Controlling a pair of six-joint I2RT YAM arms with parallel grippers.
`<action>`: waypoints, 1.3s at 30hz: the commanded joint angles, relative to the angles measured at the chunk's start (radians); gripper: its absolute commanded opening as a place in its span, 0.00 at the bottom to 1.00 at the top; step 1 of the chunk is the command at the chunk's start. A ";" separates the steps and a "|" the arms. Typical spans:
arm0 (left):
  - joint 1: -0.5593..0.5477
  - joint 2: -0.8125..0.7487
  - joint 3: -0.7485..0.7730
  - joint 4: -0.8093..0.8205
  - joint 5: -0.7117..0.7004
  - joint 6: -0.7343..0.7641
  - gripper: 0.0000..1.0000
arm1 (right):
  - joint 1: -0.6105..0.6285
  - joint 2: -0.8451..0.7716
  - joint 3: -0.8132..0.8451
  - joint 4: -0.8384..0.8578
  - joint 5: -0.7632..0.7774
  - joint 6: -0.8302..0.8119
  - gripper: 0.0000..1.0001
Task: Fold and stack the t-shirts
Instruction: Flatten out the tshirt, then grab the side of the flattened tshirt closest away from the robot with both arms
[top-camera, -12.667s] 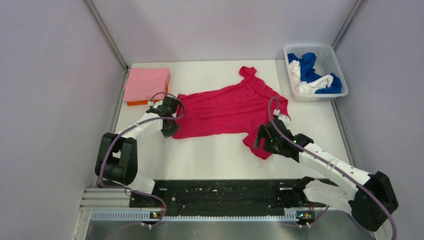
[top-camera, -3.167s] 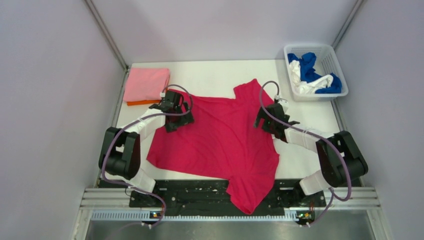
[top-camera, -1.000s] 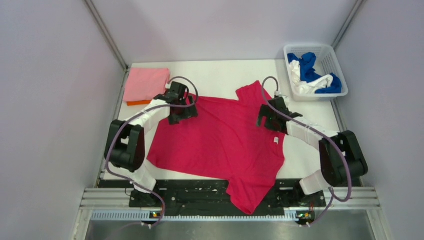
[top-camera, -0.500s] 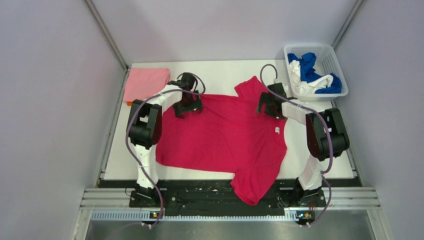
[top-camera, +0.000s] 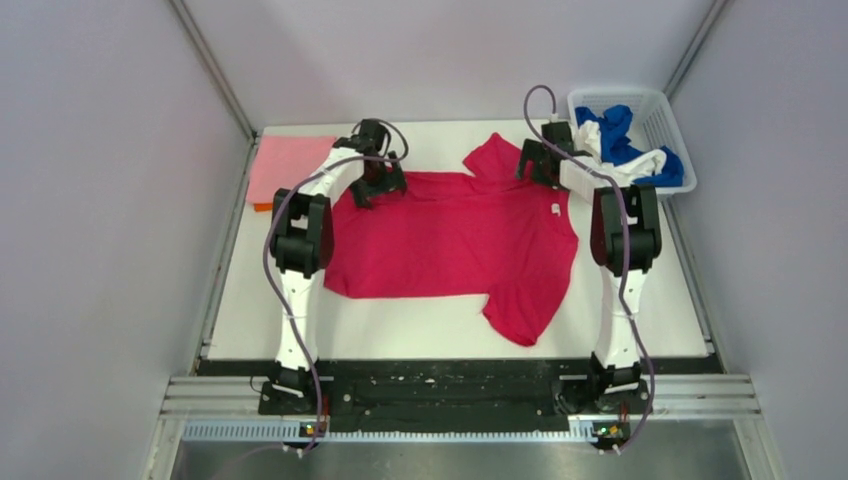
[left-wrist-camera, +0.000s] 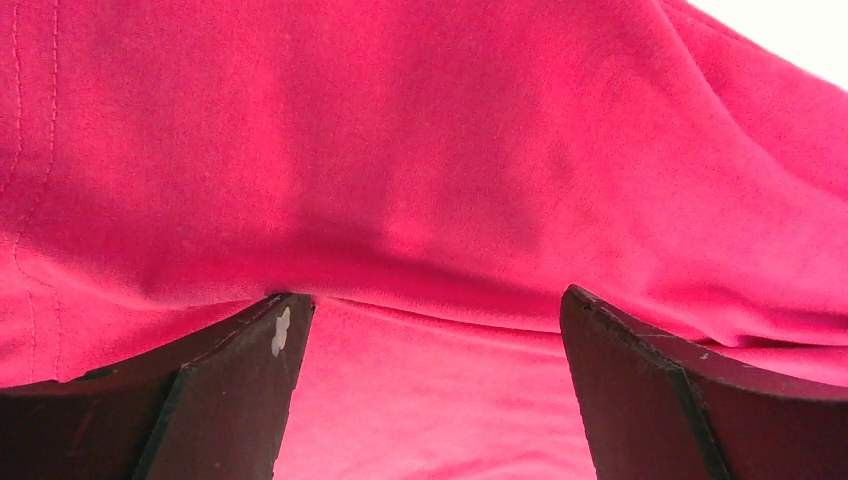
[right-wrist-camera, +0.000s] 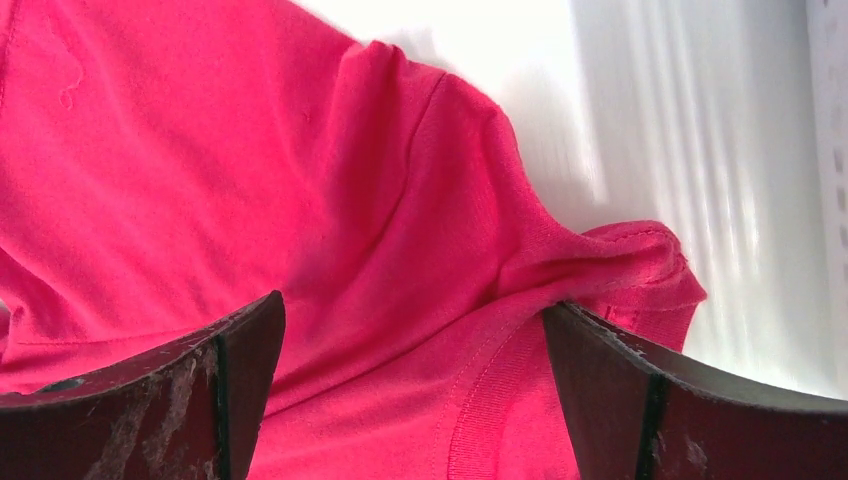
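A crimson-pink t-shirt (top-camera: 455, 235) lies spread across the middle of the table, one sleeve (top-camera: 525, 310) pointing toward the near edge. My left gripper (top-camera: 378, 186) sits on its far left edge and my right gripper (top-camera: 536, 164) on its far right part by the collar. Both arms are stretched far out. In the left wrist view the left gripper (left-wrist-camera: 430, 295) is open, fingertips against a ridge of the crimson cloth (left-wrist-camera: 430, 150). The right gripper (right-wrist-camera: 412, 302) is open over the ribbed collar (right-wrist-camera: 500, 400). A folded light pink t-shirt (top-camera: 285, 165) lies on an orange one (top-camera: 262, 207).
A white mesh basket (top-camera: 660, 105) at the far right holds crumpled blue (top-camera: 615, 130) and white (top-camera: 625, 170) shirts, close beside my right gripper. Grey walls enclose the table on three sides. Bare white tabletop (top-camera: 400, 325) shows between the shirt and the black rail.
Both arms have reached toward the far side, and the crimson shirt has slid with them. Its near sleeve no longer hangs over the front rail. The left gripper has opened and the right one stayed open.
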 joint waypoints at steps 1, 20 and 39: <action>0.022 0.041 0.034 0.021 0.032 0.019 0.99 | -0.009 0.075 0.077 -0.092 -0.044 -0.040 0.99; -0.011 -0.831 -1.016 0.170 -0.089 -0.114 0.99 | 0.032 -0.887 -0.768 0.178 -0.229 0.139 0.99; -0.009 -1.093 -1.242 -0.048 -0.366 -0.355 0.96 | 0.033 -1.036 -0.904 0.155 -0.240 0.201 0.99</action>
